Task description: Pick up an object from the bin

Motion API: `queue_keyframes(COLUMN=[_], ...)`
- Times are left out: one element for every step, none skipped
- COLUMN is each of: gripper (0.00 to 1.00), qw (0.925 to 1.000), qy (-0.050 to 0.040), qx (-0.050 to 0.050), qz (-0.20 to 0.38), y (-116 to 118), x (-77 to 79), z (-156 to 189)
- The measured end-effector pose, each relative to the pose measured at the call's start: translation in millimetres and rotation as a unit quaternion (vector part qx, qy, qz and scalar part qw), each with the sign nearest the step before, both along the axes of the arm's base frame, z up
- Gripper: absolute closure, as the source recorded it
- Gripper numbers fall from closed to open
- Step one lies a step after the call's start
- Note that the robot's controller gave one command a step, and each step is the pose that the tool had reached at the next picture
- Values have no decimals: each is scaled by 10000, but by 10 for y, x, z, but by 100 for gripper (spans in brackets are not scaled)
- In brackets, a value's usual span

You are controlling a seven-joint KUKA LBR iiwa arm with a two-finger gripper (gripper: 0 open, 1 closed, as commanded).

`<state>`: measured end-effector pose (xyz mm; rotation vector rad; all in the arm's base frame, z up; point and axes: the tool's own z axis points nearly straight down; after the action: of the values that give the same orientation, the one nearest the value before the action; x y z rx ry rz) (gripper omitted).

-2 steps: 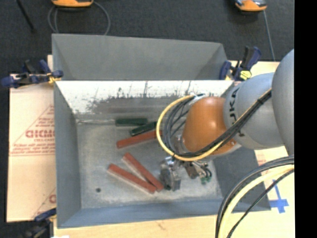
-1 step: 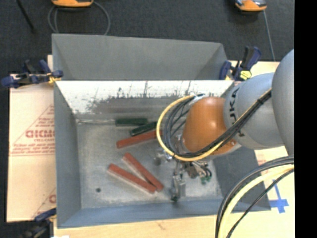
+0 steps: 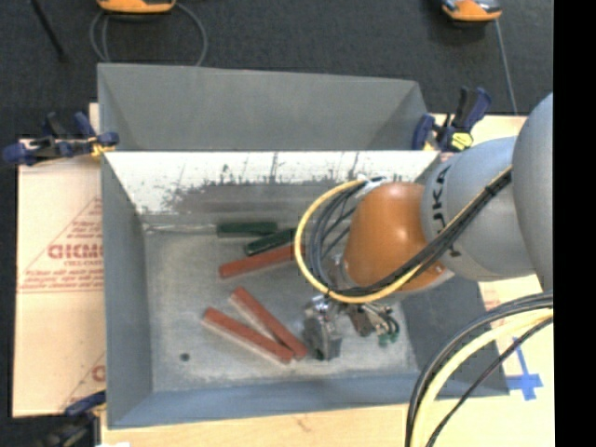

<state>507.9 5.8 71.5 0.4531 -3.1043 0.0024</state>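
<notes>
I see the grey metal bin (image 3: 126, 277) with smooth, sloped walls. Its floor is dull and finely scuffed, and the far wall carries dark speckled scratches. A tiny dark speck (image 3: 184, 358) lies alone on the floor at the near left.

Next come the sticks, all flat, narrow, straight-edged bars with a matte surface. Two long red-brown sticks lie side by side in the near middle, slanting down to the right. The lower red-brown stick (image 3: 244, 334) and the upper red-brown stick (image 3: 266, 320) touch only near their right ends. Farther back lie two dark green sticks, the rear green stick (image 3: 246, 228) roughly level and the front green stick (image 3: 270, 243) tilted. A third red-brown stick (image 3: 255, 264) lies just in front of them.

The gripper (image 3: 322, 335), dark bare metal, sits low over the floor at the right ends of the slanted red-brown pair, touching or almost touching them. I cannot tell whether it is released or clenched, and I see nothing held in it. A small green bit (image 3: 387, 336) shows just to its right, too hidden to name.

Above it a loop of black and yellow cables (image 3: 300, 250) crosses the right ends of the front green stick and the third red-brown stick. The glossy, rounded orange cover (image 3: 386, 231) and the smooth grey arm (image 3: 494, 217) hide the bin's right side.
</notes>
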Motion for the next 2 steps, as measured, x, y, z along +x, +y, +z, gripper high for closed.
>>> queue_keyframes(gripper=[0, 0], qw=[10000, 9995], qy=[-37, -44], qx=[6, 25], qz=[8, -299], y=[6, 405], x=[14, 96], z=[-4, -10])
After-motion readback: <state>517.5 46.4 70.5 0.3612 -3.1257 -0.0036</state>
